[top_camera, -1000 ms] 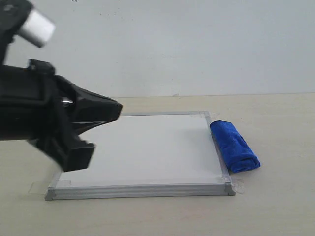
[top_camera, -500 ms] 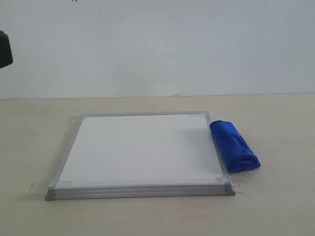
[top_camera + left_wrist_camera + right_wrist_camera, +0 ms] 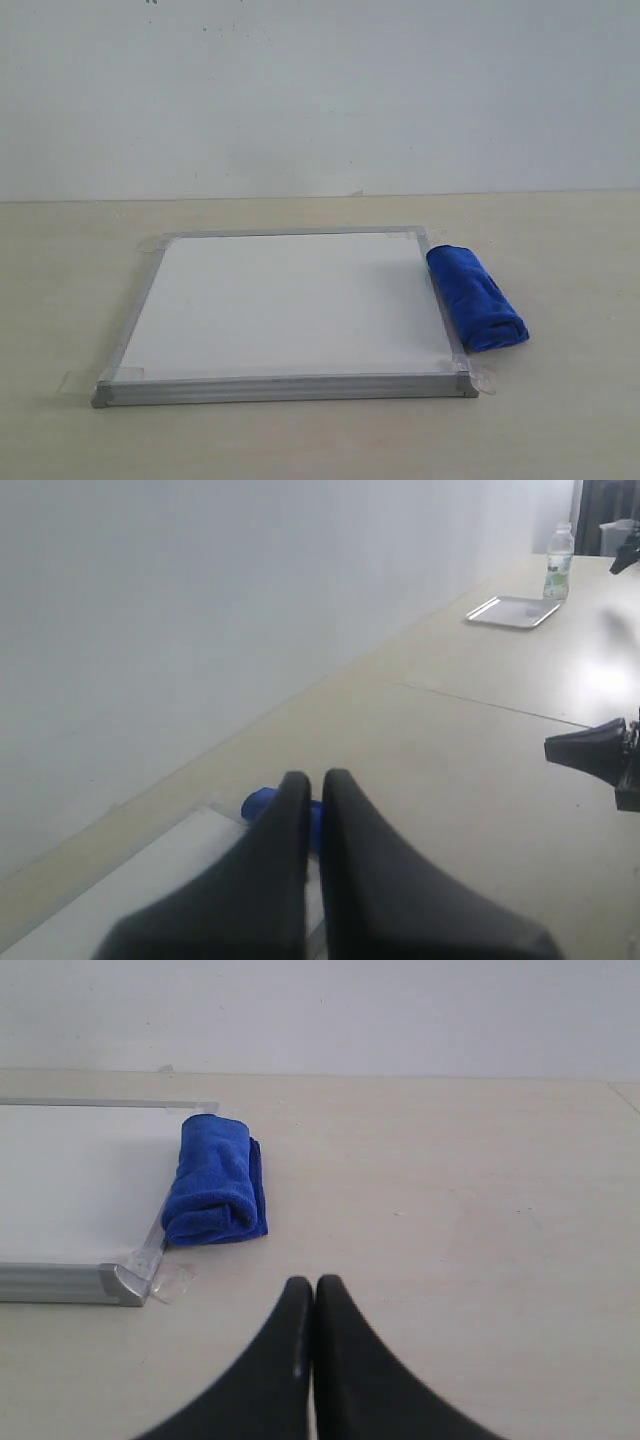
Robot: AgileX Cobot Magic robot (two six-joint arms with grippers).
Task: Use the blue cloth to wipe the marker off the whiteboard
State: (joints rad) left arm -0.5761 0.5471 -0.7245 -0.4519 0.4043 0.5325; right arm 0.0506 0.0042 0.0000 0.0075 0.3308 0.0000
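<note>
Blue and white layout: blue cloth [image 3: 476, 298] lying against the whiteboard [image 3: 290, 300]

Exterior view. The whiteboard lies flat on the beige table [image 3: 560, 240]. Its silver-grey frame [image 3: 280, 388] is fixed at the corners with clear tape [image 3: 487, 380]. The board face reads plain white from this angle. The blue cloth is a rolled bundle on the table, set lengthwise along the board's right frame edge and touching it. It runs from the far right corner to just short of the near right corner.

Left wrist view. My left gripper [image 3: 316, 780] has its fingers drawn almost together, with only a thin slit between them and nothing held. Past my fingertips a small part of the blue cloth [image 3: 256, 803] shows, just beyond the edge of the whiteboard [image 3: 150, 875]. Well apart from the board, farther along the table, stand a metal tray [image 3: 513, 611] and a plastic bottle [image 3: 558, 560].

Right wrist view. My right gripper [image 3: 313, 1285] has its fingers pressed together tip to tip and empty. The fingers point over bare table, near the board's taped corner and apart from the cloth. The blue cloth [image 3: 213, 1182] lies against the frame of the whiteboard [image 3: 70, 1175], with one rolled end turned toward my fingers.
</note>
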